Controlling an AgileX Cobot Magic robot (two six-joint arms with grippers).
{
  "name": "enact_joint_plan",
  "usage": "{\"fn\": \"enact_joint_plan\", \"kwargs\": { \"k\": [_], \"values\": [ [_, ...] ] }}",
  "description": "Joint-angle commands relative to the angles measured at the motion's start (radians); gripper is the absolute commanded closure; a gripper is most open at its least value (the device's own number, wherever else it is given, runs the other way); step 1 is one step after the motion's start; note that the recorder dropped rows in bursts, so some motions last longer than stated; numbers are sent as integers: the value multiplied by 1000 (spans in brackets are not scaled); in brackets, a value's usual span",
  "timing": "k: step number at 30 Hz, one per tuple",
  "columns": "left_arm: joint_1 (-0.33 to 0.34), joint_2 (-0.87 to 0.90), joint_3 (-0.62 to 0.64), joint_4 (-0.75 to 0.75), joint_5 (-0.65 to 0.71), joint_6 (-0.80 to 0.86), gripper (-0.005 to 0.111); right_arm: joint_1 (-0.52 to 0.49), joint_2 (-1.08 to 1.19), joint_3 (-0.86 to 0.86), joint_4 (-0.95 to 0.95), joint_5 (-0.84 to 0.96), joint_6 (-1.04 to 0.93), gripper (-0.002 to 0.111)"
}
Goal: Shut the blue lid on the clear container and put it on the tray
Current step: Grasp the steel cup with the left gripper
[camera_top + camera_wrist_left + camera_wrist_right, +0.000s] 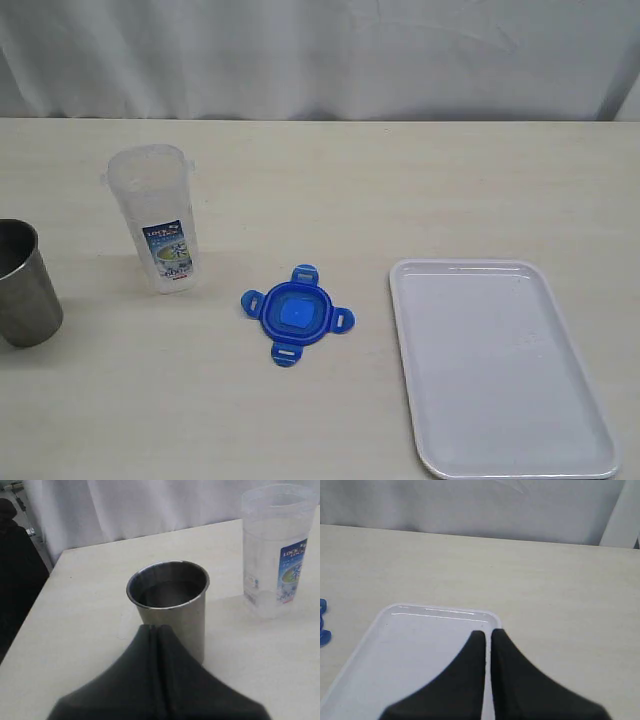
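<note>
The pale wood-grain bench (320, 180) carries everything, and none of the task's things is in a claw. In the exterior view the flat white rectangular plastic tray (505, 375) lies at about four o'clock from the lid, just beside it but apart.

The tall clear plastic container (160, 220), rounded-square with a blue, white and green label, stands upright and open-mouthed at ten o'clock from the lid. It looks empty, so it is probably light and thin-walled. It is stiff enough to pinch, but smooth and easy to topple because of its height. A hold across two flat sides at mid-height, below the rim, would likely steady it and leave the mouth free.

A grey metal cup (22, 285) stands at eight o'clock from the container, well apart.

The small bright blue rounded-square plastic lid (297, 314) lies flat on the bench with its four snap flaps splayed at roughly twelve, three, six and nine o'clock. It appears light and rigid in the body, while the hinged flaps would flop. Lying so low, it offers little to pinch, and a grip across the body between flaps seems safest.

The left claw (156, 630) is pressed together and holds nothing, hovering just short of the cup. The right claw (487, 632) is all but together, with only a sliver between its tips, and it hangs short of the tray.
</note>
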Motion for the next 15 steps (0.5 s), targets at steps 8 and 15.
{"fn": "enact_joint_plan", "kwargs": {
  "k": [8,15],
  "values": [
    [1,-1,2,57,-562,1,107,1,-5,2,-3,2,-3,104],
    [1,-1,2,53,-874,-407,106,1,-5,2,-3,2,-3,104]
  ]
}}
